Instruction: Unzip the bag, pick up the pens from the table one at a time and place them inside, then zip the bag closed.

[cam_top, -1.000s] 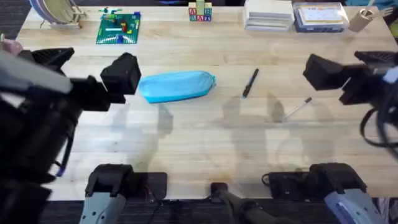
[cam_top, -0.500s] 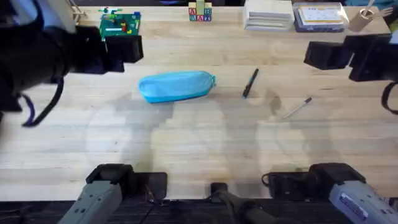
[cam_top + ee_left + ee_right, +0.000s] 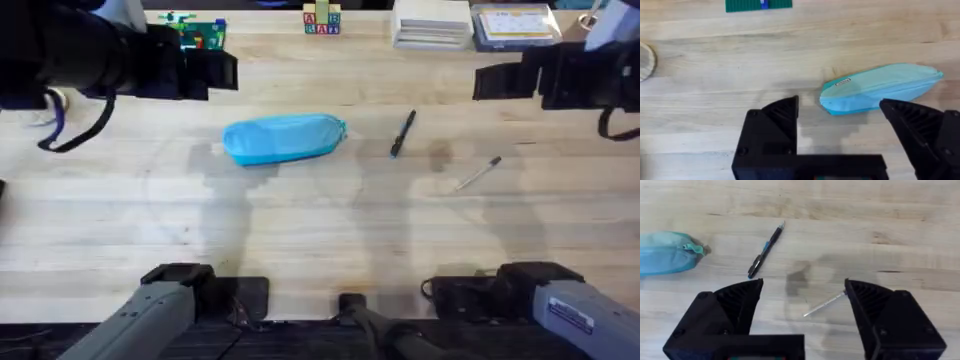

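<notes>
Both my arms are up high over the table, nothing in either grip. My left gripper has fingers spread wide, air between them; from the left wrist cam the bag lies just past my fingertips, closer to the right-hand finger. In the overhead my left gripper sits at about 10 o'clock from the bag, apart from it, no contact.

Bag is light blue, lying flat on the wood, long axis running roughly 9 to 3 o'clock, looks zipped shut. Small white label near one end in the left wrist view. From the right wrist cam I see the bag's end w/ a small teal zip pull poking out toward the dark pen.

Dark pen lies at 3 o'clock from the bag, near but not touching, tilted approx. 1 to 7 o'clock. Silvery pen lies farther out, about 4 o'clock from the dark one, well apart, slanted 2 to 8.

My right gripper also wide open, empty. Right wrist cam: dark pen beyond my left-hand finger, silvery pen between the two fingers down on the table. Overhead puts my right gripper at 12 o'clock of the silvery pen, clear of it.

Green baseplate w/ bricks sits at the far edge, 11 o'clock from the bag.
</notes>
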`<action>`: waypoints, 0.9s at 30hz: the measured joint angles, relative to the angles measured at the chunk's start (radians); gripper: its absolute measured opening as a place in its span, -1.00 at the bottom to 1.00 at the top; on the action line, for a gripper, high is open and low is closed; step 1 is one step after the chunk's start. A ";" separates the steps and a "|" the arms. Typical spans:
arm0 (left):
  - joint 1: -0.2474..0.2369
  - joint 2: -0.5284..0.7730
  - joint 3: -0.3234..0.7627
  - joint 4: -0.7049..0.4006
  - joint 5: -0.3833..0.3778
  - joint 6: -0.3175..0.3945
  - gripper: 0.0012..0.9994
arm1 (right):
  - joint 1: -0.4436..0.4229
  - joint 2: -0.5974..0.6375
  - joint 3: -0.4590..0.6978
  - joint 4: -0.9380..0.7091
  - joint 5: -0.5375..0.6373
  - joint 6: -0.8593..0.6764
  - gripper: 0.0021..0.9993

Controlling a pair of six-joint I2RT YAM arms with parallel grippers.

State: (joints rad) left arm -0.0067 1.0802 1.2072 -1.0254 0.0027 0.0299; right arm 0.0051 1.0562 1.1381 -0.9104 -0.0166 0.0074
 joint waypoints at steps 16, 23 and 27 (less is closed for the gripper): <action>0.000 0.006 0.000 -0.073 0.000 0.000 0.99 | 0.000 0.011 0.004 -0.004 0.000 0.000 0.99; 0.001 0.006 0.001 -0.067 0.020 0.095 0.99 | 0.000 0.011 0.004 -0.004 0.000 0.000 0.99; 0.055 0.006 0.002 -0.095 0.106 0.234 0.98 | 0.000 0.011 0.004 -0.004 0.000 0.000 0.99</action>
State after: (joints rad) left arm 0.0488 1.0863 1.2087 -1.1202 0.1091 0.2637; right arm 0.0051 1.0668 1.1419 -0.9146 -0.0166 0.0074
